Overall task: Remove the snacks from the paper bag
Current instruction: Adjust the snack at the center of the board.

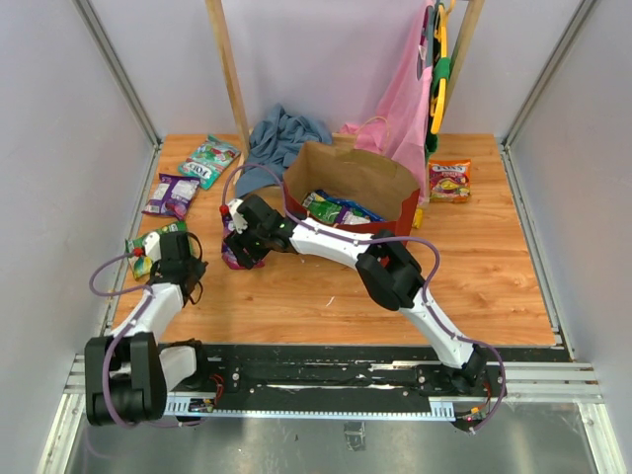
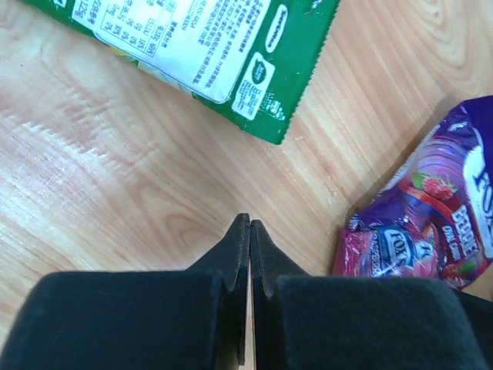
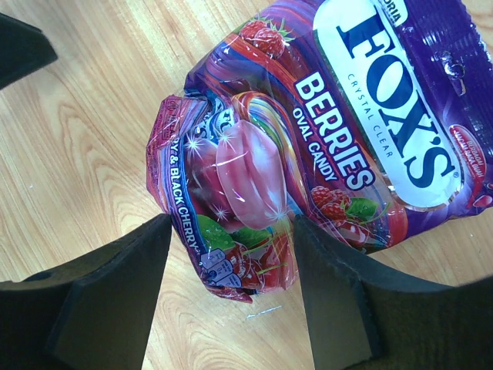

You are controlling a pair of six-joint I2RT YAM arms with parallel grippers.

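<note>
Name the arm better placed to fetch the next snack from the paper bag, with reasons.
Right. The right gripper is open over a purple Fox's packet on the table, just beside the paper bag. The left gripper is shut, farther off near the green packet.

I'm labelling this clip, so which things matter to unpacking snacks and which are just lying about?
Job: paper bag; snacks inside; purple Fox's packet between the right tool's fingers; green packet.
Lying about: blue-grey cloth; pink garment.
</note>
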